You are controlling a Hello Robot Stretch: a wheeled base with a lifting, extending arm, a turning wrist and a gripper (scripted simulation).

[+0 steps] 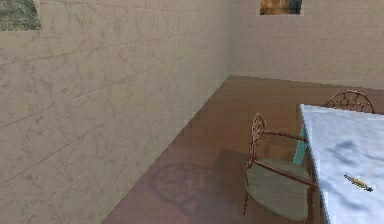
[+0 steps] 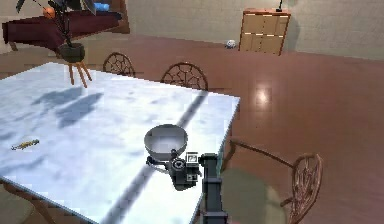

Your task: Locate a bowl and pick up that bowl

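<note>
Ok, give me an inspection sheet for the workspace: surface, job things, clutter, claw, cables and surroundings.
Surface: white marbled table.
Job's things: grey bowl, upright on the table near its edge.
Clutter: small yellowish item lying on the table, well apart from the bowl.
Grippers: claw at the bowl; cannot tell whether it holds anything.
Cables: nothing seen.
Surroundings: round-backed chairs around the table, wooden dresser by the far wall, framed picture on a wall.
</note>
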